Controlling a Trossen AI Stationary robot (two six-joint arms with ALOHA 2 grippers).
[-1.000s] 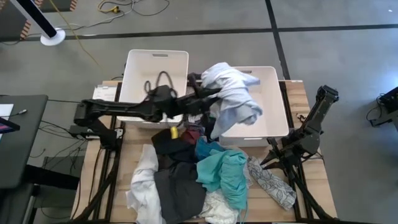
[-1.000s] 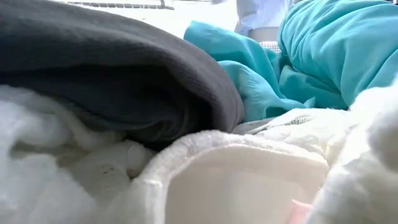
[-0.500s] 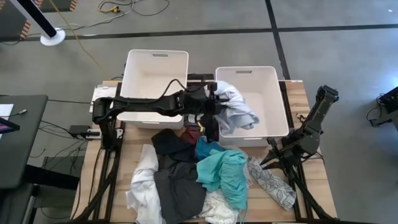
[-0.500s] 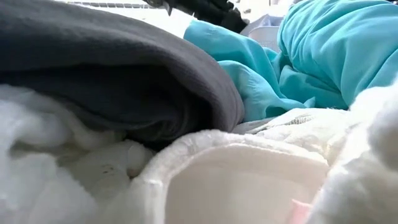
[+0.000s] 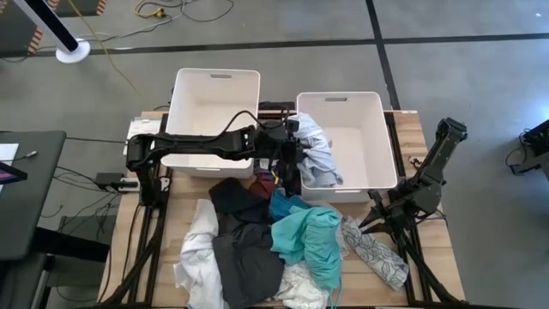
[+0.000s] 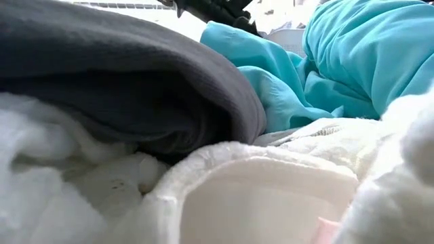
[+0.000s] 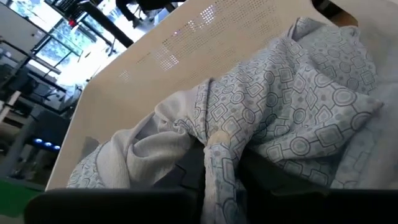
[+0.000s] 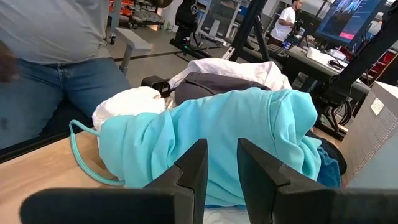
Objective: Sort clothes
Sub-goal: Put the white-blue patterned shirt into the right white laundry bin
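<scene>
My left gripper (image 5: 294, 154) reaches over the left wall of the right white bin (image 5: 369, 129) and is shut on a white garment with a grey geometric print (image 5: 319, 154). Most of this garment lies inside that bin, against its left wall. The other clothes lie in a pile on the near half of the table: a teal one (image 5: 310, 240), a dark grey one (image 5: 247, 257), a white one (image 5: 197, 249), a black one (image 5: 233, 197) and a patterned one (image 5: 375, 251). My right gripper (image 8: 221, 168) waits open at the table's right, facing the teal garment (image 8: 217, 137). My left gripper pinches a gathered fold of the printed garment (image 7: 214, 146) between its two fingers; the number of layers cannot be told. The fingers come from the table's left, over the bin's wall. The cloth spreads out ahead of the fingers into the bin, slack.
The left white bin (image 5: 214, 94) stands at the far left beside the right one. In the low view the dark grey garment (image 6: 135, 88), the teal one (image 6: 339, 61) and white fleece (image 6: 271, 190) fill the foreground. A person (image 8: 56, 50) stands beyond the table.
My left gripper has gone down and slightly toward the table's near edge, into the right bin, still shut on the printed garment. The garment, first lifted and spread above the bin's left wall, has sunk and bunched up inside the bin.
</scene>
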